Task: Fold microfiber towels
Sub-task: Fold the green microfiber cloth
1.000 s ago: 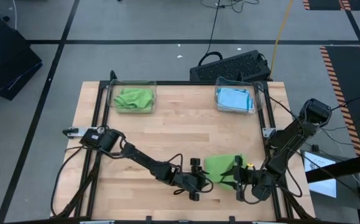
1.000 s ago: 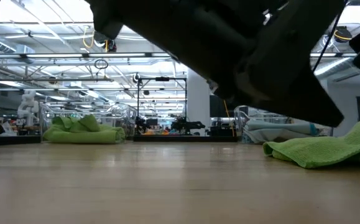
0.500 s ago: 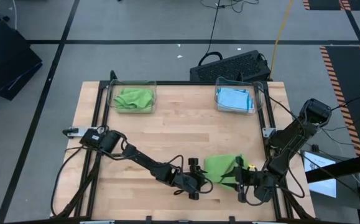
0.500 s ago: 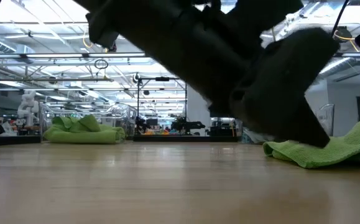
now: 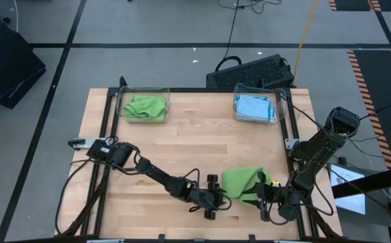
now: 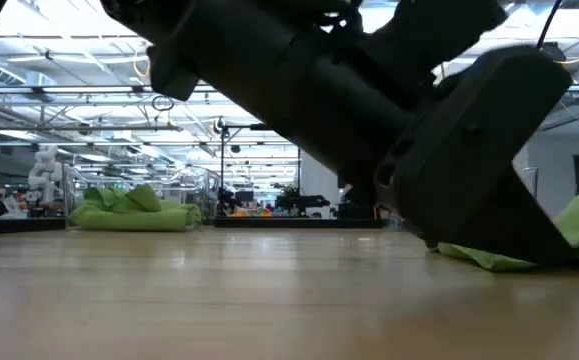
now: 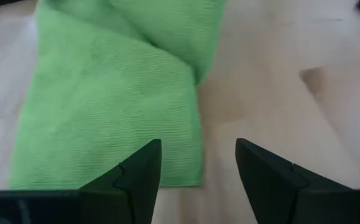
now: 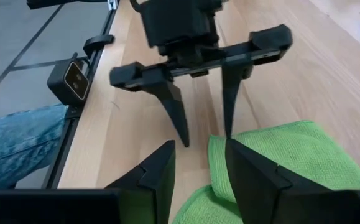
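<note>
We take the green towel (image 5: 243, 182) near the table's front edge as our landmark. It lies partly folded, rumpled, flat on the wooden table (image 5: 195, 142).

Change over the last second: the left gripper (image 5: 217, 198) has dropped lower and crept closer to the towel's left hem; its fingers stand spread, one tip at the hem, nothing pinched yet. In the low view its bulk now hides most of the towel, which earlier showed clear. We judge a grasp of that corner is about to begin.

The right gripper (image 5: 263, 196) sits at the towel's right front corner, fingers parted in the air above the cloth; they do not bite it.

Room: bare wood lies behind the towel, well short of the two clear bins (image 5: 143, 106), holding a green towel and a blue towel (image 5: 254, 107). In front, the table edge is near, leaving little slack.
</note>
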